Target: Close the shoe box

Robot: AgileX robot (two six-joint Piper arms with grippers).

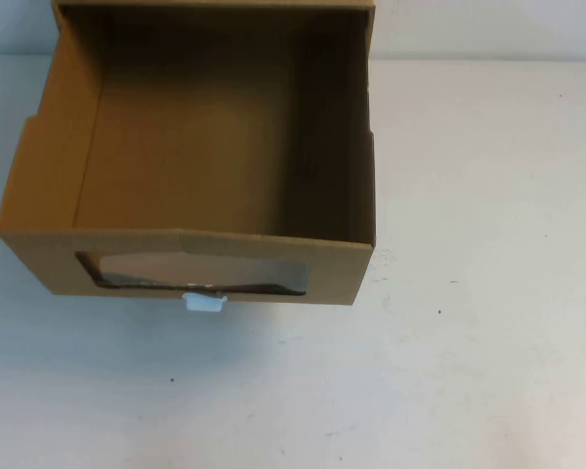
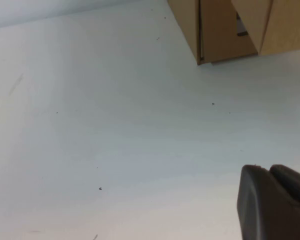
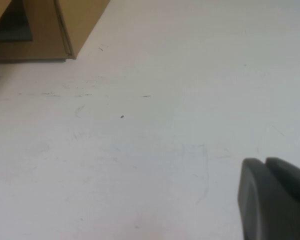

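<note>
My left gripper (image 2: 275, 202) and my right gripper (image 3: 275, 200) each showed only as dark, rounded finger ends at the corner of their own wrist views, cut off there, with the two fingers pressed together over bare table (image 1: 488, 371). Neither appeared in the high view. The tabletop was smooth, white, faintly scuffed and specked. The shoe box (image 1: 190, 147), matte brown cardboard, sat toward the far left, its drawer pulled out and open-topped, its far end cropped. Its front carried a wide clear window (image 1: 190, 274) and a small white tab (image 1: 204, 302) below.
</note>
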